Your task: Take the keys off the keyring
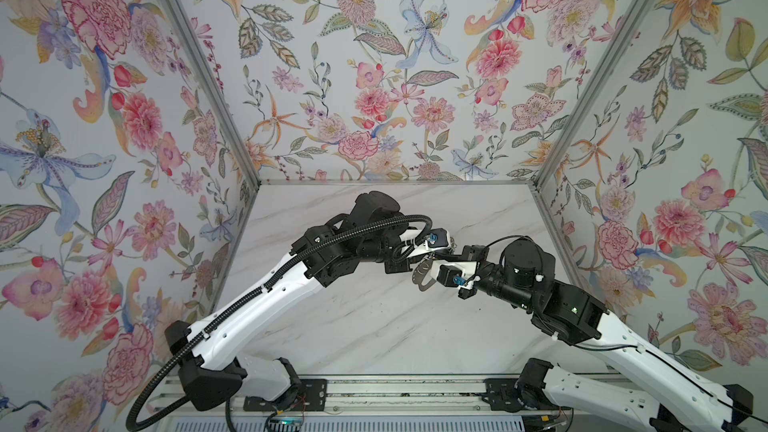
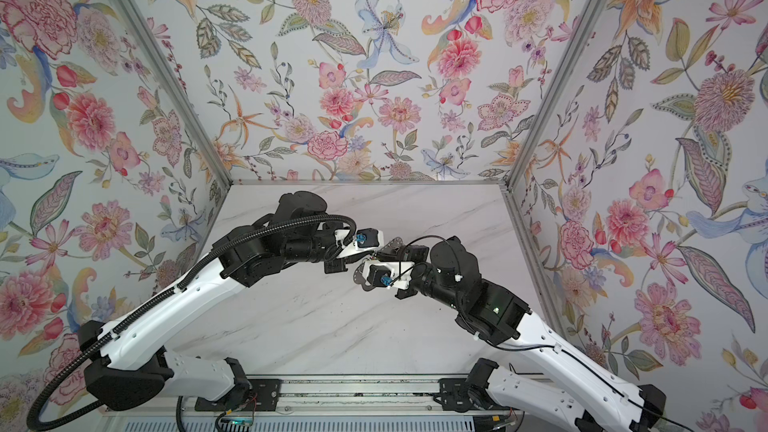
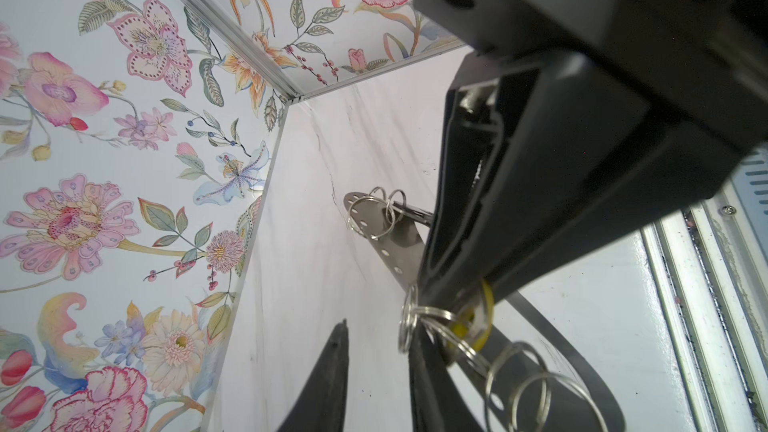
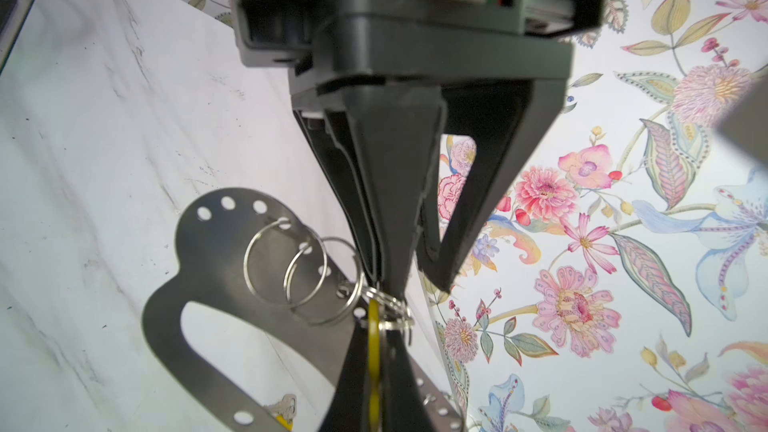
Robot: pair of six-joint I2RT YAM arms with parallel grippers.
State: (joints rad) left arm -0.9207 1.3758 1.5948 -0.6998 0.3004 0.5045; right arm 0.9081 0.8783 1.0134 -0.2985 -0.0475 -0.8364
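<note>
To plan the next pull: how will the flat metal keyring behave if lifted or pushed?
The keyring looks like a stiff steel plate, probably not bending. Loose split rings pass through its holes, so it will likely swing and twist. Its smooth metal may slip between jaws.

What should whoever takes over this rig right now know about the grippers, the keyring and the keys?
Left gripper: jaws apart, nothing seen between them, beside the split rings.
Right gripper: jaws shut on one yellow-tagged key.
Keyring: between the two grippers over the middle of the table, in both top views; split rings link it to the held key.
Done: no key shows free of the keyring.
Left: work the held key off its ring, then the rest; a second key shows at the keyring's edge.
</note>
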